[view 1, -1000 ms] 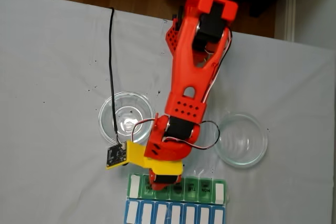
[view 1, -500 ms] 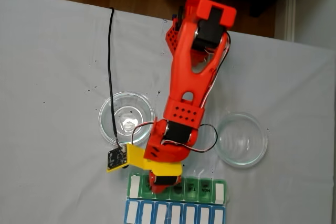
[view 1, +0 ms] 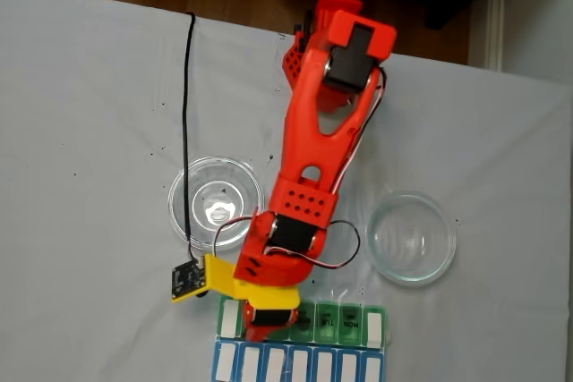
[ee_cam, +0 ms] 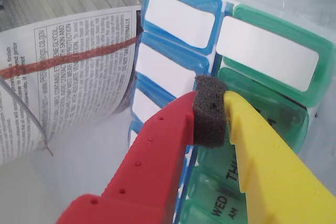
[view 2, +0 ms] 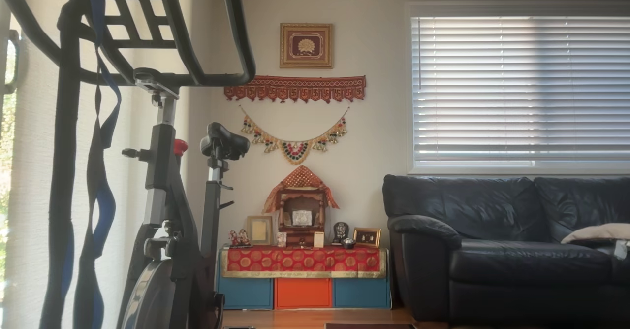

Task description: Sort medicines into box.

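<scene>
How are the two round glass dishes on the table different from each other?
In the fixed view, one glass dish sits left of the red arm, the other dish to its right and slightly nearer the pill box. A black cable runs across the left dish; nothing crosses the right dish. The left dish shows a bright glare spot at its centre; the right dish looks plainer. Both are clear, round, similar in size, and seem to hold no balls.

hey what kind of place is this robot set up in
Most likely a home living room: the other view shows a black sofa, an exercise bike and a small decorated shrine by the wall. The arm works on a cloth-covered table.
</scene>
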Tool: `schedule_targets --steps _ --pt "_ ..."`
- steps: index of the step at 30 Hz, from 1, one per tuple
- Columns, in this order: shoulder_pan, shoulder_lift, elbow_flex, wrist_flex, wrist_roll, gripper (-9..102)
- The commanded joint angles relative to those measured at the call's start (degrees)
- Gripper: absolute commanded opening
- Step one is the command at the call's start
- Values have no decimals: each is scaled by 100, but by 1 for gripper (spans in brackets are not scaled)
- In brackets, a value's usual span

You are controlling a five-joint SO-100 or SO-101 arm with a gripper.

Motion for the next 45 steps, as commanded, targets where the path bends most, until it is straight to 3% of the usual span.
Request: schedule_targets --steps 1,13,29,36,45 --pt "0 -141 -158 308 -132 1" --pt "-132 185 -299 571 -132 1" --pt "-141 2540 659 -914 527 1" --pt "-114 2373 615 -835 457 1" --pt "-114 1248 44 141 -79 1"
